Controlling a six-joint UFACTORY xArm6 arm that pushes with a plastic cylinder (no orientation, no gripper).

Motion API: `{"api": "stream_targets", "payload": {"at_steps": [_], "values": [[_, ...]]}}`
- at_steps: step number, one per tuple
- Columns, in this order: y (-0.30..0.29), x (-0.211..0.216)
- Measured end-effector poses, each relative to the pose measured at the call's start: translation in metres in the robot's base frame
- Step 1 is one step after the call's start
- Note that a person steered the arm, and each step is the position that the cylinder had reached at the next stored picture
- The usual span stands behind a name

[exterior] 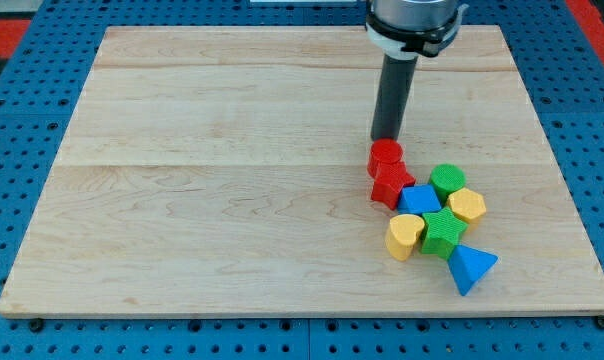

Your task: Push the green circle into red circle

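Note:
The red circle (pixel 386 154) lies right of the board's middle, at the top of a tight cluster of blocks. The green circle (pixel 447 180) sits at the cluster's right, about a block's width to the right of and slightly below the red circle, not touching it. My tip (pixel 386 137) stands just above the red circle in the view, touching or nearly touching its upper edge, with the dark rod rising straight up from it.
A red star-like block (pixel 391 185) lies just below the red circle. A blue block (pixel 418 199), a yellow hexagon (pixel 467 206), a green star-like block (pixel 444 231), a yellow heart (pixel 404 237) and a blue triangle (pixel 470 267) fill the cluster. The wooden board (pixel 232 170) rests on blue pegboard.

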State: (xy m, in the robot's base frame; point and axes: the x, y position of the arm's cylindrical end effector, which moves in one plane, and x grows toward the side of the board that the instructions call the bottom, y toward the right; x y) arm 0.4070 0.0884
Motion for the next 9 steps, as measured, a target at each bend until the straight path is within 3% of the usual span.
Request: {"api": "stream_targets", "payload": {"at_steps": [2,3,4,5,9], "values": [[0.036,-0.029],[0.106,-0.006],[0.142,0.043],[0.130,0.084],[0.038,0.080]]}}
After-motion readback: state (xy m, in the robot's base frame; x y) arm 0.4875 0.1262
